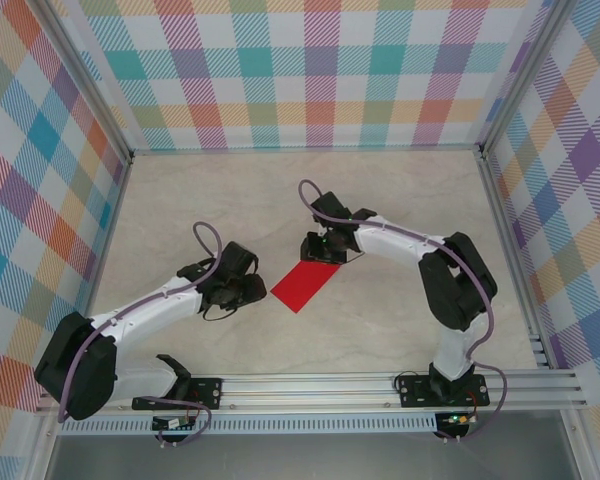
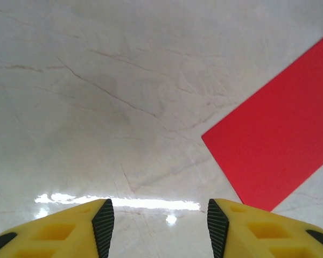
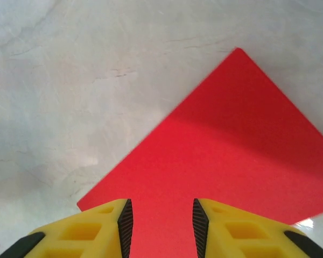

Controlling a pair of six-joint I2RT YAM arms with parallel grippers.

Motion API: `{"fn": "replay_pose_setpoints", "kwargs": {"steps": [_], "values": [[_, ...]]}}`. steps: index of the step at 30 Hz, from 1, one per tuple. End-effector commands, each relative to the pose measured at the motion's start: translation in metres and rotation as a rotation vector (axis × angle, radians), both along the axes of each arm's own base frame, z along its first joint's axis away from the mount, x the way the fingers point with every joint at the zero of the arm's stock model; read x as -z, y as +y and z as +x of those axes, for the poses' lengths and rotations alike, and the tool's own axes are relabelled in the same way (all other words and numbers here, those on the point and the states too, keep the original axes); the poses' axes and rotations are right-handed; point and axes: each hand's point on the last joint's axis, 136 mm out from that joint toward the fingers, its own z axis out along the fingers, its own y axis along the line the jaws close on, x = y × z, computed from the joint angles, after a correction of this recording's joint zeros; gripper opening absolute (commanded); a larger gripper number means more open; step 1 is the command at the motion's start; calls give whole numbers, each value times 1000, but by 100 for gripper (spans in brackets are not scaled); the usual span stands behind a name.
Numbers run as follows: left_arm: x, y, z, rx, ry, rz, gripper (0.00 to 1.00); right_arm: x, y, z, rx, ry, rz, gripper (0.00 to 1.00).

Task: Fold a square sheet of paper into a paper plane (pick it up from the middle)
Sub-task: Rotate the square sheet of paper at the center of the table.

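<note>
The red sheet of paper point(image 1: 305, 283) lies flat on the pale marble-look table point(image 1: 400, 200) between the two arms, and from above it looks oblong rather than square. My right gripper point(image 1: 325, 252) hovers over its far end, open. In the right wrist view the red paper point(image 3: 226, 145) runs under and between the yellow fingers point(image 3: 97, 231) of my right gripper point(image 3: 161, 228). My left gripper point(image 1: 252, 290) is open just left of the sheet, over bare table. The left wrist view has the left gripper point(image 2: 159, 228) and the paper point(image 2: 280, 140) at right. The paper plane is not folded yet.
Checked fabric walls point(image 1: 300, 70) on aluminium posts close in the table on three sides. A metal rail point(image 1: 380, 385) along the near edge carries both arm bases. Bare tabletop stretches behind and to both sides of the sheet.
</note>
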Motion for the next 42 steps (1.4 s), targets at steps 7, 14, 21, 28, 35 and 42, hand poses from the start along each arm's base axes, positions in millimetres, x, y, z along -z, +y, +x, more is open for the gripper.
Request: {"fn": "replay_pose_setpoints", "kwargs": {"steps": [7,14,21,28,35,42], "values": [[8,18,2,-74,23,-14,61,47,-12,-3,54,50,-288,46],[8,28,-1,-106,13,-14,68,71,18,-33,-307,64,-251,46],[20,25,-15,-98,40,-64,72,77,3,-89,-638,112,-170,45],[14,11,-14,-63,38,-131,74,16,12,-66,-514,-59,-105,47],[5,31,-11,-116,0,-47,75,6,48,-69,-277,10,-16,40],[11,52,-14,-195,26,-31,76,29,93,-88,-264,76,-29,24]]}}
